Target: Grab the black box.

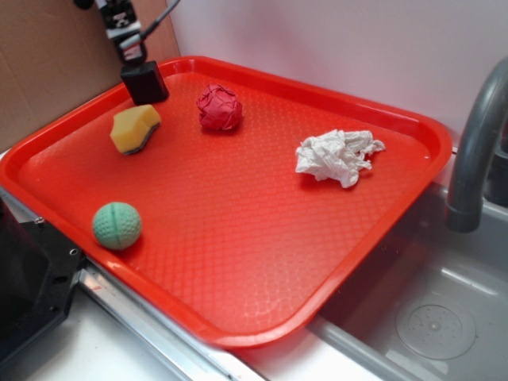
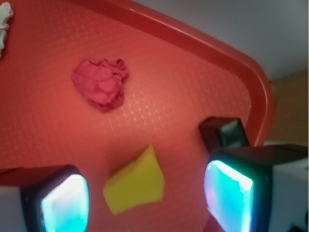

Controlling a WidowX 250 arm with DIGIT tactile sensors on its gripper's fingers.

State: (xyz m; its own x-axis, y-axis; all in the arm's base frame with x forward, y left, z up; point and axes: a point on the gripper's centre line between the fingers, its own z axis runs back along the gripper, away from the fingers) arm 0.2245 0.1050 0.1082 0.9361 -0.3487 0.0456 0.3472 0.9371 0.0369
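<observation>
Red tray (image 1: 333, 262) beside sink: hand (image 2: 145, 198) spread apart, off-centre over far-corner black box (image 1: 144, 82); approach step, judged to need recentring, lowering, closing.

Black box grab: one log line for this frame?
phase: approach | gripper: open, empty | black box: on tray, far corner, off right finger | sponge: on tray

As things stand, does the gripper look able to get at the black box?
Probably yes. The gripper is open and hovers near the black box, which sits at the tray's far corner with nothing on top. The yellow sponge lies close beside it and the rim is near, so room is tight.
</observation>
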